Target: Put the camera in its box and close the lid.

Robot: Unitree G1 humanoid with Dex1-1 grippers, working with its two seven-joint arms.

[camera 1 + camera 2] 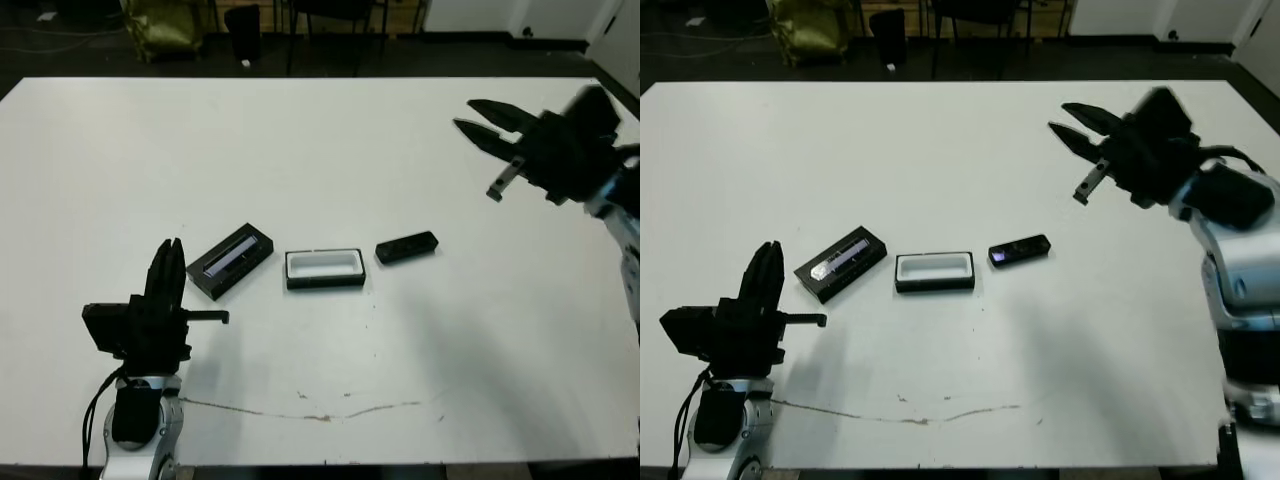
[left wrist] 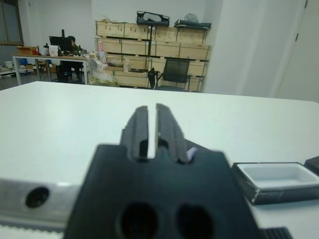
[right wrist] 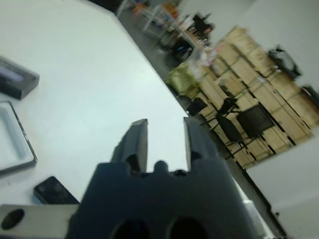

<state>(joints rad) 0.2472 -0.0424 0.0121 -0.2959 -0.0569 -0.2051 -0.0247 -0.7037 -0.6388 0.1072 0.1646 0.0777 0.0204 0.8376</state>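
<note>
A: What sits nearest the robot?

B: The left gripper (image 1: 170, 262), at the table's (image 1: 320, 140) near edge, nearer than the box (image 1: 324, 269) and off to its left. Its two black fingers (image 2: 141, 124) point away across the table and lie pressed almost together, only a thin slit between them, with nothing held.

A: And the box itself?

B: It lies open near the middle of the table, a shallow black tray with the white lining showing and nothing inside it. In the left wrist view nearly all of it (image 2: 279, 180) shows beside the gripper's body.

A: Where is the lid?

B: Just left of the box, apart from it by a small gap. The lid (image 1: 230, 260) lies flat and turned at an angle to the box, its pale glossy strip facing up.

A: The camera?

B: The camera (image 1: 406, 247) lies flat on the table just right of the box, not touching it, slightly tilted relative to the box's long side. A small bluish mark shows at the end nearer the box in the right eye view.

A: And farthest out?

B: The right gripper (image 1: 485, 118), raised above the table, beyond the box and well to its right, well apart from the camera. Its fingers (image 3: 135, 141) are spread with a clear gap and hold nothing.
</note>
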